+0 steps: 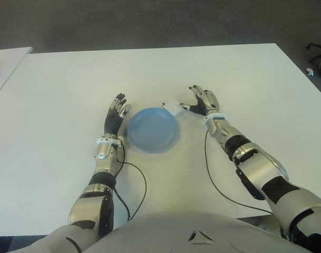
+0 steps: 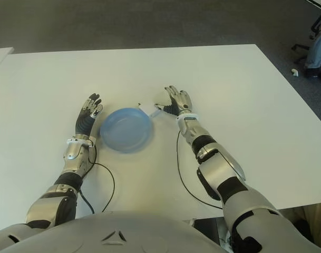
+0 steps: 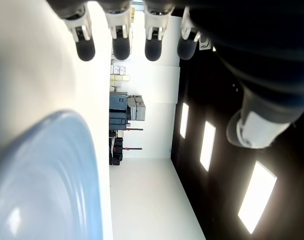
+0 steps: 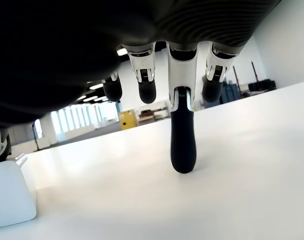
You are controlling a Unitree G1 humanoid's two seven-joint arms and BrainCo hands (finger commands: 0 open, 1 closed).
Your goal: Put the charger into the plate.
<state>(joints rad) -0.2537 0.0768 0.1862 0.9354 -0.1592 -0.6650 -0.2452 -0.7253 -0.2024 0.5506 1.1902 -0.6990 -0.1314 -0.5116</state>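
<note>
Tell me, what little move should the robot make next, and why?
Probably move the open right robot hand to the right, drawing the small white boxy charger away from the plate. The charger sits on the white table just outside the round blue plate, and the open fingers beside it hold nothing.

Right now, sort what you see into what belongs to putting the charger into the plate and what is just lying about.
For the job:
- white charger, on the table beside the plate's far right rim
- blue plate
- right hand, open beside the charger
- left hand, open left of the plate

Just about:
- white table
- office chair at the far right
</note>
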